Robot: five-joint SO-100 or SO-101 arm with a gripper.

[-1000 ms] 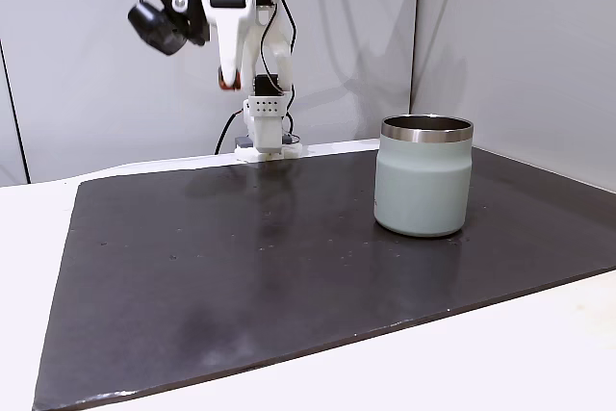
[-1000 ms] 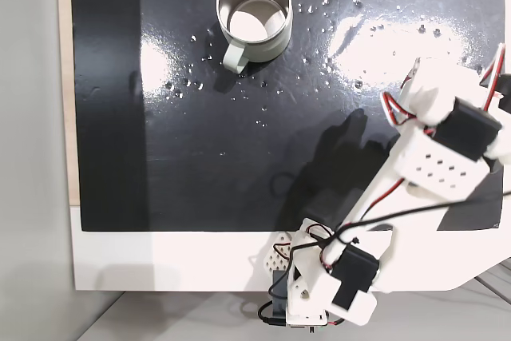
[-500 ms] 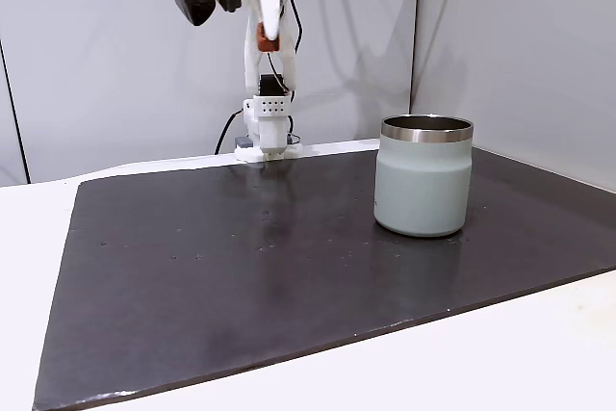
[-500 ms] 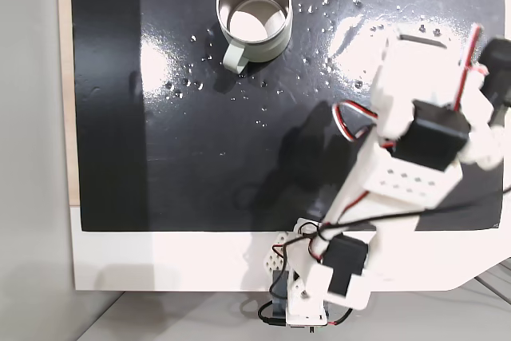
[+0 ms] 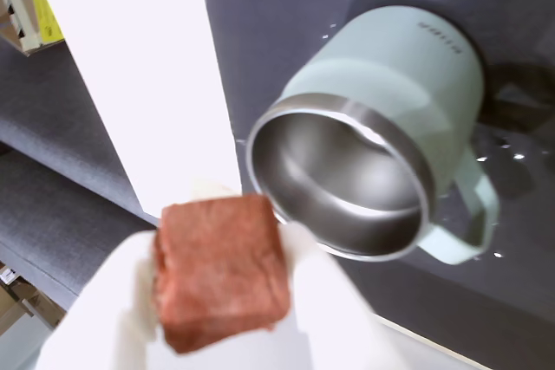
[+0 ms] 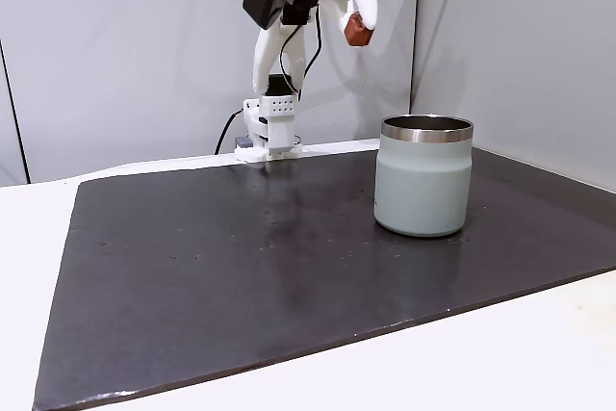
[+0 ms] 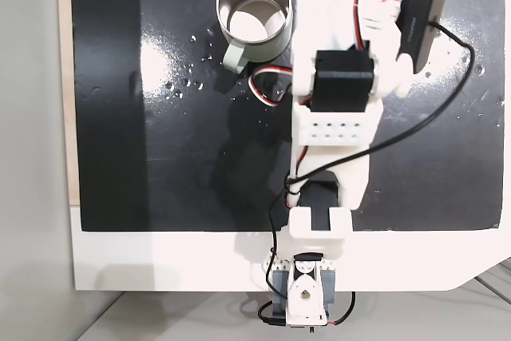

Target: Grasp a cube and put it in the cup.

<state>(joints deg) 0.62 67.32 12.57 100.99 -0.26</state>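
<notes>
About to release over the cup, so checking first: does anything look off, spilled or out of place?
Only small droplets glinting on the black mat around the cup. The cup stands upright and empty. The gripper is shut on the rough-edged cube, held squarely.

One cube (image 5: pixel 221 270), one cup (image 5: pixel 381 140), one arm (image 7: pixel 335 109), one dark mat (image 6: pixel 241 267).

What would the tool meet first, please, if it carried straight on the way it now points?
Probably the cup's steel rim or open mouth: in the wrist view the tool, holding the cube, points just beside it, though depth is unclear.
</notes>
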